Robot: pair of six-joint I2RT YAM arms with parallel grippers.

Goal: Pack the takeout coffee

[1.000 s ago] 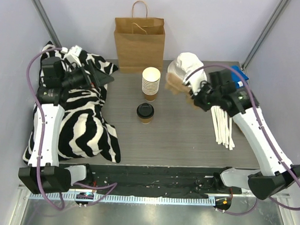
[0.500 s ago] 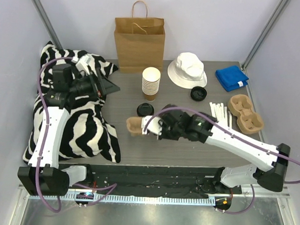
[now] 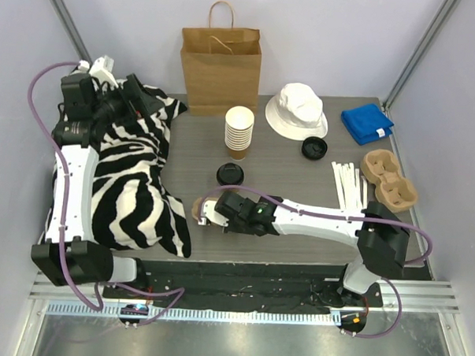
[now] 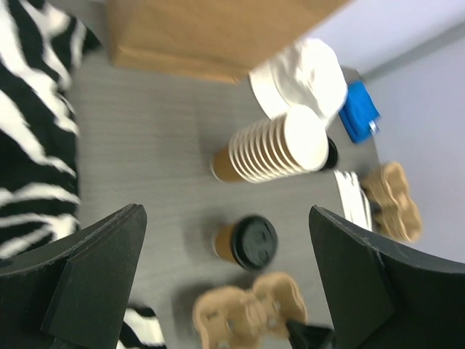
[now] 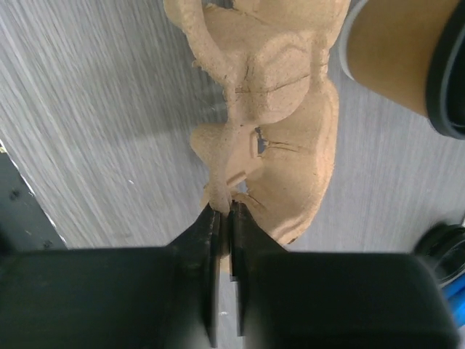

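Note:
The takeout coffee [image 3: 230, 174], a small brown cup with a black lid, stands upright mid-table in front of the cup stack. It also shows in the left wrist view [image 4: 247, 242] and at the top right of the right wrist view [image 5: 407, 58]. My right gripper [image 3: 215, 212] reaches across to the front left and is shut on the edge of a brown pulp cup carrier [image 3: 199, 212], just in front of the coffee. The right wrist view shows the jaws [image 5: 224, 211] pinching the carrier's rim [image 5: 269, 109]. My left gripper [image 3: 139, 95] is open and empty, raised over the zebra cloth, its view [image 4: 225, 214] looking down at the coffee.
A brown paper bag [image 3: 220, 67] stands at the back. A tall stack of lidless cups [image 3: 239, 131] is behind the coffee. A white hat [image 3: 296, 110], blue cloth [image 3: 367, 123], loose black lid [image 3: 314, 147], white strips [image 3: 347, 187] and a second carrier [image 3: 389, 181] lie right. Zebra cloth [image 3: 127, 189] covers the left.
My right arm has swung the carrier from the back right across to the front left, and lowered it near the coffee. My left arm has drawn back toward the far left.

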